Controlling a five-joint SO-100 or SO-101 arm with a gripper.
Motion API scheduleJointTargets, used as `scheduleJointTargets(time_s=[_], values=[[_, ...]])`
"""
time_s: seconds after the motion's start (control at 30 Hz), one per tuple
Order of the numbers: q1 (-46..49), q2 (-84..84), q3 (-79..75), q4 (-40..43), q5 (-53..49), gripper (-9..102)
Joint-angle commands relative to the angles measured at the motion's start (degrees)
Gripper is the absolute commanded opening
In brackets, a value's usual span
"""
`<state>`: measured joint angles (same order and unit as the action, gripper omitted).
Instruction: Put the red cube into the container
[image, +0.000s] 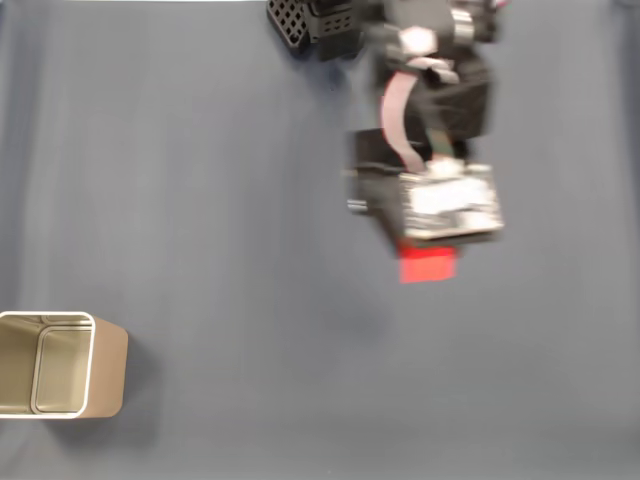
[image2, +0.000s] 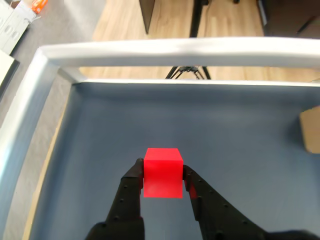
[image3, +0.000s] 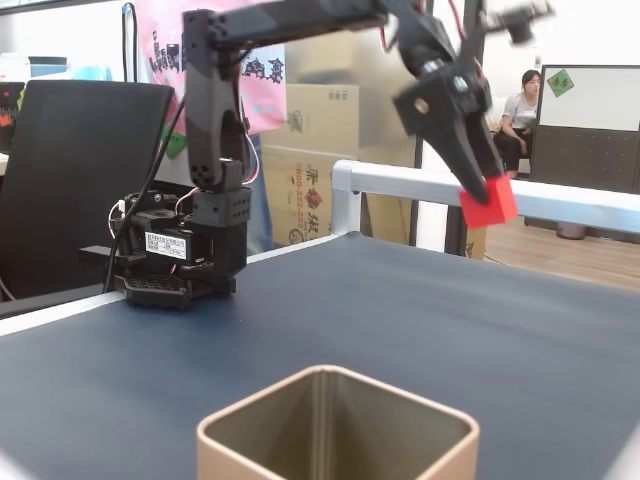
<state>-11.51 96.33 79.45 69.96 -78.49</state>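
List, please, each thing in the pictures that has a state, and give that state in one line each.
red cube: gripped between the two fingers, lifted clear of the table.
gripper: shut on the red cube, raised in the air.
container: upright, open at the top, nothing inside, standing apart from the arm.
table: covered in dark blue, bearing the container and the arm's base.

The container (image: 105, 365) is cut by the left edge; the arm (image: 440, 190) above the red cube (image: 427, 265) is motion-blurred.
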Motion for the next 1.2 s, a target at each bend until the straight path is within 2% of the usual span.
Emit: scheduleJointTargets(time_s=[0.0, 0.23, 0.47, 0.67, 1.17], values=[[6.8, 4.8, -0.9, -0.4, -6.2, 0], [22.7, 4.4, -2.8, -7.4, -14.1, 0], [33.0, -2.3, -9.3, -12.7, -13.2, 0], [37.9, -9.2, -14.5, -16.2, -12.0, 0], [43.3, -30.1, -36.7, -18.5, -8.4, 0]])
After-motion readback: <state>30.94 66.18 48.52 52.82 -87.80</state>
